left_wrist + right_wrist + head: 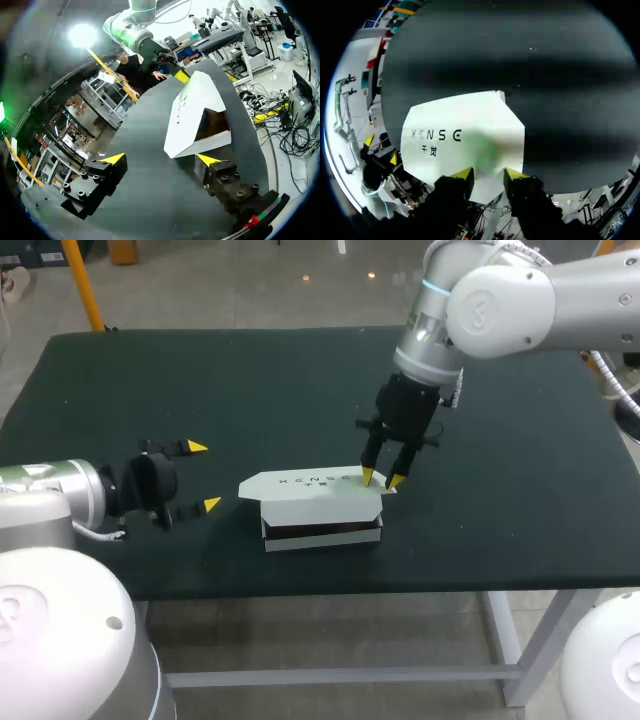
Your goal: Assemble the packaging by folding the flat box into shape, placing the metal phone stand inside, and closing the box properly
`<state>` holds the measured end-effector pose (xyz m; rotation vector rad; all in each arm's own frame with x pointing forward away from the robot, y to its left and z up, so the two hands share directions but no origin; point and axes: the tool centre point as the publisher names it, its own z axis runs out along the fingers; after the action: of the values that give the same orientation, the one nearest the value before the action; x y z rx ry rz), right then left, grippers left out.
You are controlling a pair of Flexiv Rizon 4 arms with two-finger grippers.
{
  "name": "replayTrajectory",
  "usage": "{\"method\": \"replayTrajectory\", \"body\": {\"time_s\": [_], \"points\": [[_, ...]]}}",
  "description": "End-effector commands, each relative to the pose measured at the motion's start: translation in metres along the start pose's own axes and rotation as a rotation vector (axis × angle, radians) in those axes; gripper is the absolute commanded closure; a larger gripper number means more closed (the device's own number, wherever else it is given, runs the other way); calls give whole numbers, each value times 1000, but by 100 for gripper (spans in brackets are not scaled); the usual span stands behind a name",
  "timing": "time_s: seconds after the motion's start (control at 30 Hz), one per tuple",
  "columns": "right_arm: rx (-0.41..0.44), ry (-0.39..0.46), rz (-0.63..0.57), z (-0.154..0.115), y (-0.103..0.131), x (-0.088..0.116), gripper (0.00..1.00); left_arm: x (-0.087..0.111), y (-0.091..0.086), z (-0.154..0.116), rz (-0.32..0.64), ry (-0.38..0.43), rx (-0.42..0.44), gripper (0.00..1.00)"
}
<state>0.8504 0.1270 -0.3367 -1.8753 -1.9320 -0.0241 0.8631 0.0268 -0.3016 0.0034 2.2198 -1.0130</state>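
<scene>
The white box [322, 520] stands near the table's front edge, its printed lid [310, 483] lying loosely over it. A dark gap [322, 531] shows under the lid along the front, and I cannot make out the phone stand inside. My right gripper [381, 479] points down at the lid's right end; its yellow tips rest on the lid [465, 135] a short way apart, with nothing clamped between them. My left gripper [204, 476] is level with the table, just left of the box, and open wide. From the left wrist, the box [192, 107] is ahead of the open left gripper [161, 160].
The black table [200, 390] carries nothing else. Its front edge [330, 590] runs close below the box. My right arm [440, 330] comes down over the table's back right part.
</scene>
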Motion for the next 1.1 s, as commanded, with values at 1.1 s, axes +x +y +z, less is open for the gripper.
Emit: {"method": "replayTrajectory", "body": {"time_s": [1.1], "points": [[-10, -4, 22, 9, 2, 0, 57, -49, -21, 15, -887, 306, -351, 0]]}}
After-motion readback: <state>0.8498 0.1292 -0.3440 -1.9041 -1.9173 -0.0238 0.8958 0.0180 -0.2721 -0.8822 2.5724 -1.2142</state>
